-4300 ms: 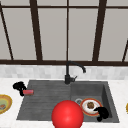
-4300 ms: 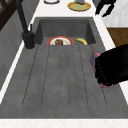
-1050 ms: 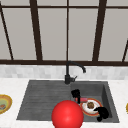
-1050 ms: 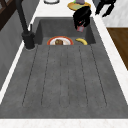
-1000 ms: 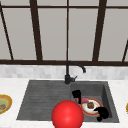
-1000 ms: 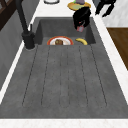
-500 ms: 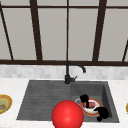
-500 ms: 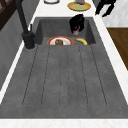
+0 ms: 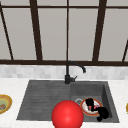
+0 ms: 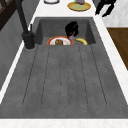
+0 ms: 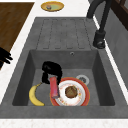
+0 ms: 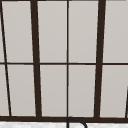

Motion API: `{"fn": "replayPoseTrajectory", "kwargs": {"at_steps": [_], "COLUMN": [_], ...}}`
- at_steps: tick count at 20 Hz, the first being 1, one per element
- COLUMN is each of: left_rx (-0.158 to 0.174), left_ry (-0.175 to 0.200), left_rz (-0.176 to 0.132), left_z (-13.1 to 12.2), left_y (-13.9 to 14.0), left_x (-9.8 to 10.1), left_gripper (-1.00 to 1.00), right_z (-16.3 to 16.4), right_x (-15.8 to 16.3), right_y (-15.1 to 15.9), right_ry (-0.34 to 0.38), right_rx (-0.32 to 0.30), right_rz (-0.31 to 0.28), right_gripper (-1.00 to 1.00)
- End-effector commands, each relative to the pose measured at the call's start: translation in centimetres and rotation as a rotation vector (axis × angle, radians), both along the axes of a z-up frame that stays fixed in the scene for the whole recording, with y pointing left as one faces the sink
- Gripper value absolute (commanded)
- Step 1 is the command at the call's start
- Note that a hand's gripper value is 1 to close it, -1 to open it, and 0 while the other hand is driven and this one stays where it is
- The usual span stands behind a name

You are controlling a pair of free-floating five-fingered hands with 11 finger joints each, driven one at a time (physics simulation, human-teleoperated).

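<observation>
My left hand (image 11: 51, 69) is down in the sink basin (image 11: 72, 60), shut on a short red stick-like object (image 11: 53, 87) whose lower end hangs over the rim of a red-rimmed plate (image 11: 82, 98). A brown muffin-like piece (image 11: 71, 91) sits on that plate. A banana (image 11: 35, 95) lies on the basin floor beside the plate, just below the hand. In the front view the left hand (image 9: 89, 102) hangs over the plate (image 9: 86, 111). My right hand (image 9: 102, 113) floats open near the basin's front right corner, off the counter's front edge (image 11: 4, 56).
A black faucet (image 9: 68, 73) stands behind the basin, with the ribbed drainboard (image 10: 65, 80) to its left. One yellow bowl (image 9: 3, 103) sits on the left counter and another (image 10: 78, 6) on the right counter. A big red ball (image 9: 67, 115) shows only in the front view.
My left hand brought the red object from the left counter over the basin and, in the last second, lowered it toward the plate's rim. The right hand stayed put.
</observation>
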State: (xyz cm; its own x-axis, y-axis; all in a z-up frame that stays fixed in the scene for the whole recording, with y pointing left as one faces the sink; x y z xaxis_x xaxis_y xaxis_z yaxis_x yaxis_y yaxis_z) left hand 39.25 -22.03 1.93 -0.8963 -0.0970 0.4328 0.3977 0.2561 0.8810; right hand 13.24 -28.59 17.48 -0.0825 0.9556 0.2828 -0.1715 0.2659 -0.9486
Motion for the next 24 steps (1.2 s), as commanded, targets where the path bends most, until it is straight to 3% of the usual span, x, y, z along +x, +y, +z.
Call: {"fn": "replayPoseTrajectory", "kwargs": {"at_steps": [1,8,10,11,12,14,16,17,18,19,21,24], "left_rx": [0.009,-0.001,-0.022,-0.034,-0.044,-0.064,-0.081,-0.084,-0.080,-0.074,-0.060,-0.062], "left_ry": [0.000,0.006,0.036,0.050,0.042,0.043,-0.022,-0.011,0.002,0.021,0.049,0.052], "left_rz": [-0.007,-0.062,-0.122,-0.146,-0.156,-0.144,-0.108,-0.095,-0.072,-0.073,-0.090,-0.110], "left_z": [-3.0,-6.5,-6.9,-7.3,-7.6,-7.8,-6.2,-5.3,-4.3,-3.5,-1.6,0.7], "left_y": [-1.4,-0.3,-0.2,-0.3,-0.2,0.1,-0.1,0.0,0.2,0.5,0.8,2.3], "left_x": [0.0,4.9,5.2,4.1,4.0,4.2,4.0,4.1,4.1,4.1,3.9,3.1], "left_gripper": [1.00,1.00,1.00,1.00,1.00,1.00,1.00,-1.00,-1.00,-1.00,-1.00,-1.00], "right_z": [0.0,0.0,0.0,0.0,0.0,0.0,0.0,0.0,0.0,0.0,0.0,0.0], "right_x": [0.0,0.0,0.0,0.0,0.0,0.0,0.0,0.0,0.0,0.0,0.0,0.0], "right_y": [0.0,0.0,0.0,0.0,0.0,0.0,0.0,0.0,0.0,0.0,0.0,0.0], "right_ry": [0.000,0.000,0.000,0.000,0.000,0.000,0.000,0.000,0.000,0.000,0.000,0.000], "right_rx": [0.000,0.000,0.000,0.000,0.000,0.000,0.000,0.000,0.000,0.000,0.000,0.000], "right_rz": [0.000,0.000,0.000,0.000,0.000,0.000,0.000,0.000,0.000,0.000,0.000,0.000], "right_gripper": [0.00,0.00,0.00,0.00,0.00,0.00,0.00,0.00,0.00,0.00,0.00,0.00]}}
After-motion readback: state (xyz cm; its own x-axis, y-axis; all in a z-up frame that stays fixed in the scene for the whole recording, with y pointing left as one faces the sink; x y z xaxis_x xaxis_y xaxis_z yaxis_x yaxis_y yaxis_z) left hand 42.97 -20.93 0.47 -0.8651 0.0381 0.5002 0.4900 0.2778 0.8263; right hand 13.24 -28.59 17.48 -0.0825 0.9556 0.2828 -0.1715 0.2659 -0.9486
